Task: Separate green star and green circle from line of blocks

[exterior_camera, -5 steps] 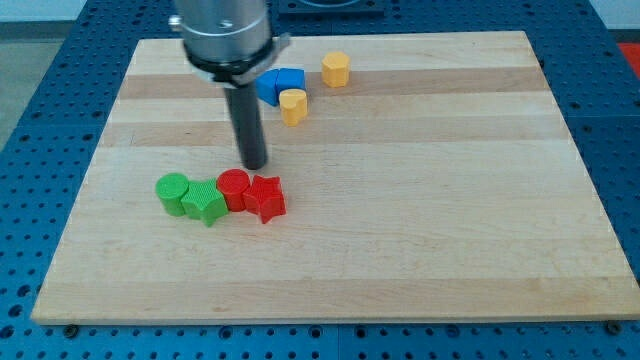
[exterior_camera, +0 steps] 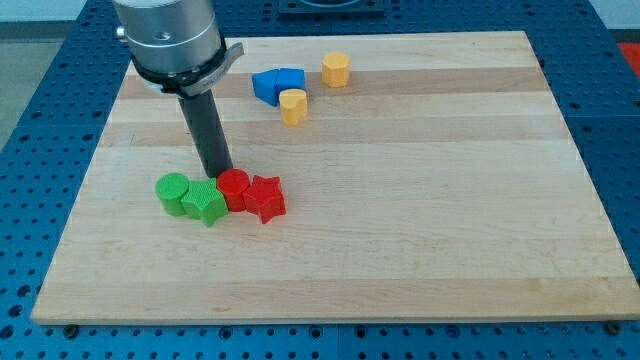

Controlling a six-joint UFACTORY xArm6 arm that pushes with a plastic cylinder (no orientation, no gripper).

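My tip [exterior_camera: 217,175] sits just above the junction of green star [exterior_camera: 206,203] and red circle [exterior_camera: 234,188]; green circle [exterior_camera: 172,192] lies leftward, red star [exterior_camera: 265,197] rightward.

Bright, even, sharp lighting; soft, perhaps overhead-cast shadows.

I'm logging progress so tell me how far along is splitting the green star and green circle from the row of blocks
Done: nothing yet. The green circle, green star, red circle and red star sit packed in one row.

In hand: my tip stands just above the row, near where the green star meets the red circle.

Left: pushing both green blocks away from the red ones.
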